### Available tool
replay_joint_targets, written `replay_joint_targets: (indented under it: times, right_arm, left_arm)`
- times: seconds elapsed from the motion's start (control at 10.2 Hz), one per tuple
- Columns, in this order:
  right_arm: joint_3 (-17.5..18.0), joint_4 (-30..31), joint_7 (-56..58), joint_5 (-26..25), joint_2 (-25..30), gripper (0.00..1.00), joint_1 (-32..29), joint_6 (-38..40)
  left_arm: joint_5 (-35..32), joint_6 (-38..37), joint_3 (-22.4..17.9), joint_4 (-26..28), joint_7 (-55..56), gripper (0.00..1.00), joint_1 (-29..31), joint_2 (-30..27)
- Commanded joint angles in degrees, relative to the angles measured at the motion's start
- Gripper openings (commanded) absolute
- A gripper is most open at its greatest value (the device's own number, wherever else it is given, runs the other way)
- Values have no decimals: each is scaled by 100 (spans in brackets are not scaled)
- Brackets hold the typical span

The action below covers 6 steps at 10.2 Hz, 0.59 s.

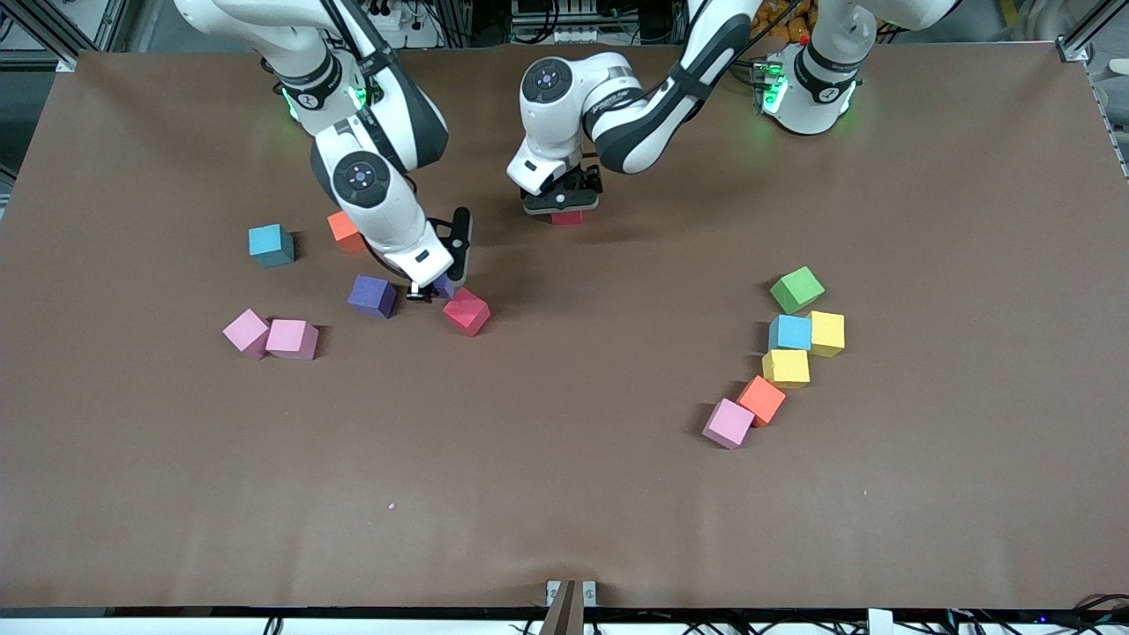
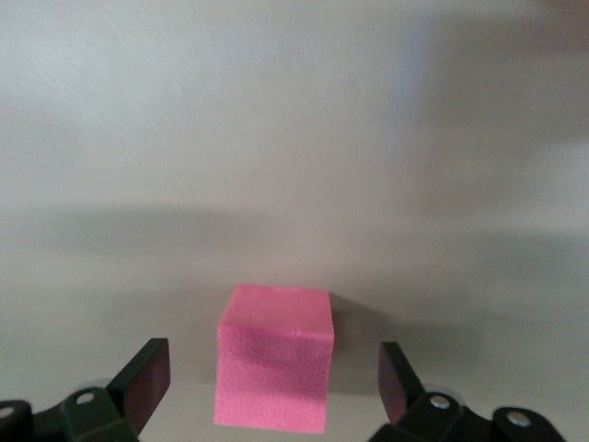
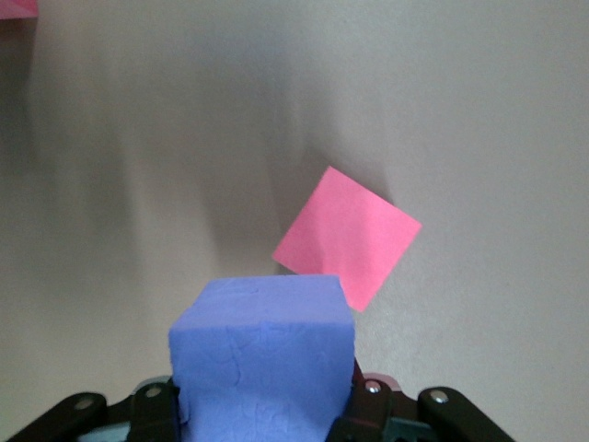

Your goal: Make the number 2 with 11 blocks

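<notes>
Two grippers are busy. The left gripper (image 1: 564, 210) stands wide apart well above a red block (image 1: 567, 217) on the desk, near the robots' edge. The right gripper (image 1: 438, 291), clamped on a purple block (image 3: 262, 354), should lift straight up, clear of the nearby red block (image 1: 467, 311).

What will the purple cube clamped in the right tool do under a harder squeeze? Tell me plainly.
The purple cube looks like matte, creased foam, so it would probably dent, not crack. It is likely light. Its flat faces against the right tool should resist slipping.
</notes>
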State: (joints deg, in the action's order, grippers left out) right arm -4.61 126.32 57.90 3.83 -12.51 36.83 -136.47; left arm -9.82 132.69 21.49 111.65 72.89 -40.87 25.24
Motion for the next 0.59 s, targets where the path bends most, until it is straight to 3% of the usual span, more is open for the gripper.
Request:
replay_joint_targets:
  times: [0.0, 0.2, 0.49]
  right_arm:
    - [-31, -29, 63, -40, -76, 35, 227, -81]
    - [-31, 7, -15, -31, -76, 35, 499, -90]
    - [-31, 7, -480, -31, -76, 35, 903, -90]
  left_arm:
    - [-55, -418, 31, 234, 59, 100, 551, -624]
    - [-55, -849, 31, 191, -499, 100, 1349, -853]
    - [-64, -868, 22, -222, -1939, 100, 2387, -845]
